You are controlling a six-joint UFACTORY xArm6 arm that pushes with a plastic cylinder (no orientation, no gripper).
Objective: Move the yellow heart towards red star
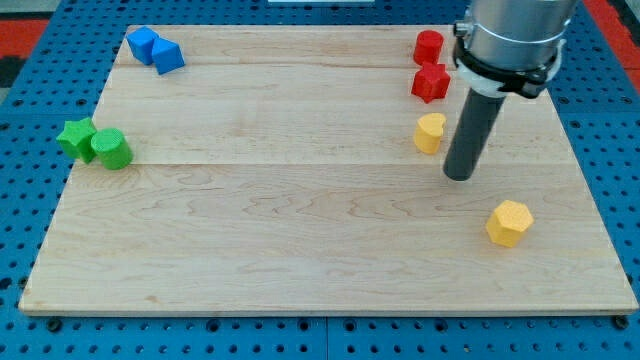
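Note:
The yellow heart lies on the wooden board at the upper right, a short way below the red star. A gap of bare wood separates them. My tip rests on the board just right of and below the yellow heart, close to it but not touching it. The dark rod rises from the tip to the arm's grey body at the view's top right.
A red cylinder stands just above the red star. A yellow hexagon lies at the lower right. Two blue blocks sit at the top left. A green star and a green cylinder sit at the left edge.

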